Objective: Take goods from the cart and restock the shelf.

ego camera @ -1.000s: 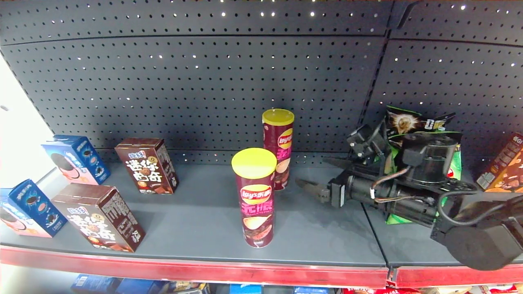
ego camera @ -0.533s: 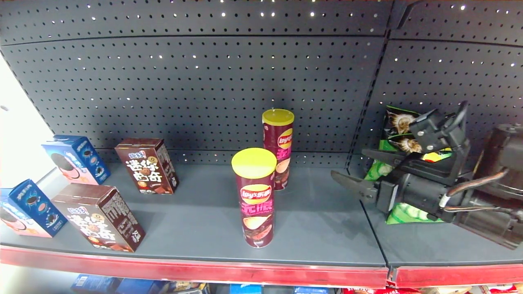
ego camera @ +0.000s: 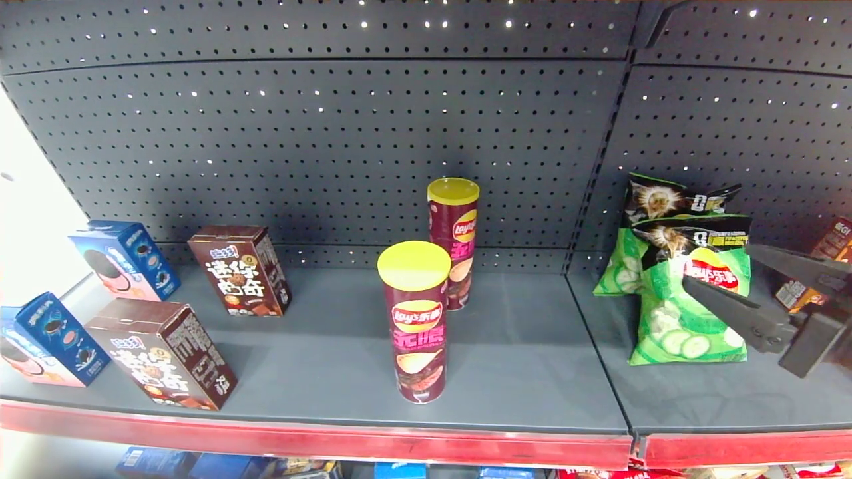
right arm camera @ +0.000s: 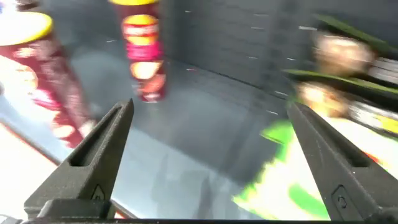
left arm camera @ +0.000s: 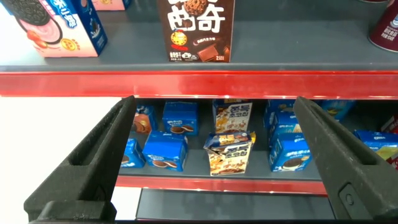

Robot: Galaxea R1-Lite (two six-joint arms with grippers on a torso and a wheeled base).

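With the front chip can (ego camera: 414,319) upright on the shelf (ego camera: 519,359) and my right gripper (ego camera: 717,265) and left gripper (left arm camera: 212,102) both wide open and empty, I judge this placement done; next I reach for the cart.

left hand (left arm camera: 214,102) spread, empty | brown box (left arm camera: 195,28) on red-edged shelf (left arm camera: 199,84) | blue boxes (left arm camera: 166,149) below

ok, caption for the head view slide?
Open right gripper by green cucumber chip bags on the dark grey shelf; two maroon, yellow-lidded chip cans stand mid-shelf.
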